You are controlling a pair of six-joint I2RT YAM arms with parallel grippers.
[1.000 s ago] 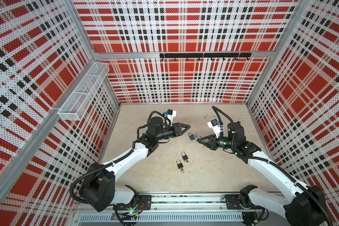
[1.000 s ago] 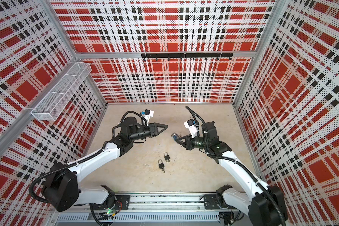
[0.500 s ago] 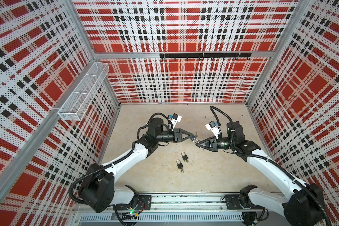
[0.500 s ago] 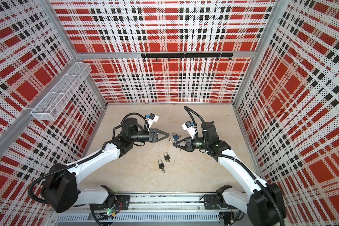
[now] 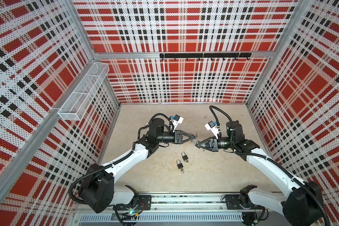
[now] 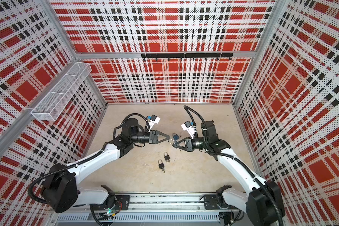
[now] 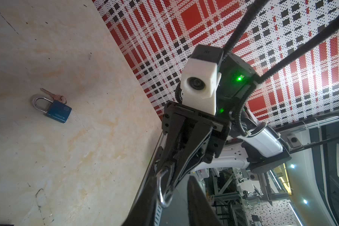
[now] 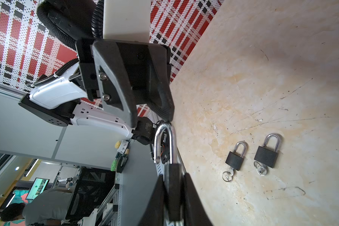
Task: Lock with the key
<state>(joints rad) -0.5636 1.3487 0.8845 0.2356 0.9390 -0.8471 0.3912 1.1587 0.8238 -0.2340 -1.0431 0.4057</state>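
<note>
My right gripper (image 8: 173,195) is shut on the body of a black padlock (image 8: 172,176), held above the table. Its silver shackle (image 8: 163,137) stands sprung open at one end and points at my left gripper (image 8: 151,120). In both top views the two grippers meet tip to tip at mid-table, left gripper (image 5: 192,137) against right gripper (image 5: 195,144). In the left wrist view my left gripper (image 7: 172,187) is open around the shackle (image 7: 160,187), which lies against one finger, with a gap to the other. This padlock's key is hidden.
Two more black padlocks (image 5: 183,156) (image 5: 179,164) lie closed on the table with keys in them, nearer the front than the grippers. A blue padlock (image 7: 56,112) lies behind them with a loose key (image 7: 53,95) beside it. A wire basket (image 5: 82,92) hangs on the left wall.
Both grippers have come together at mid-table. The right one brought the padlock slightly toward the front; the left one moved the same way, turned, and narrowed its jaws around the shackle.
</note>
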